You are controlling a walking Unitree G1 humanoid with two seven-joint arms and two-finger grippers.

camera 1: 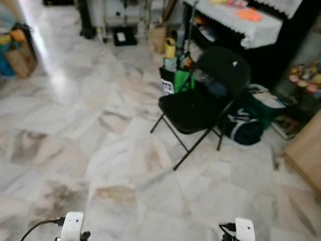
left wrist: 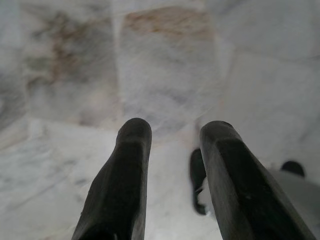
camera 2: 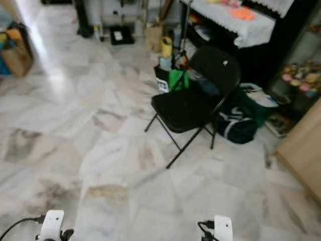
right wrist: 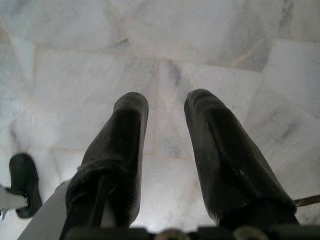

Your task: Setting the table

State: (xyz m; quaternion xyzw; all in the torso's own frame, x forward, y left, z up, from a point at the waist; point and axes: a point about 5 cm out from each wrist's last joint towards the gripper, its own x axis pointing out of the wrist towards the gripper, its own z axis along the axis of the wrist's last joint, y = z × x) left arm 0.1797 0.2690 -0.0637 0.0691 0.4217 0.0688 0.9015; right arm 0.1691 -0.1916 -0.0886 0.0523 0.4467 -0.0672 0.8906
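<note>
Both arms hang low over the marble floor [camera 1: 100, 150], their white wrists at the bottom edge of the eye views. In the left wrist view my left gripper [left wrist: 175, 131] is open, with bare floor tiles between its black fingers. My right gripper [right wrist: 166, 102] is open too and holds nothing. Far ahead on the right stands a table with a white lace cloth [camera 1: 253, 29] and an orange item [camera 1: 249, 14] on it.
A black folding chair [camera 1: 200, 100] stands ahead to the right, with bags [camera 1: 244, 125] and green clutter [camera 1: 181, 80] around it. A wooden cabinet edge [camera 1: 306, 150] is at the right. A paper bag [camera 1: 20, 57] sits at the far left.
</note>
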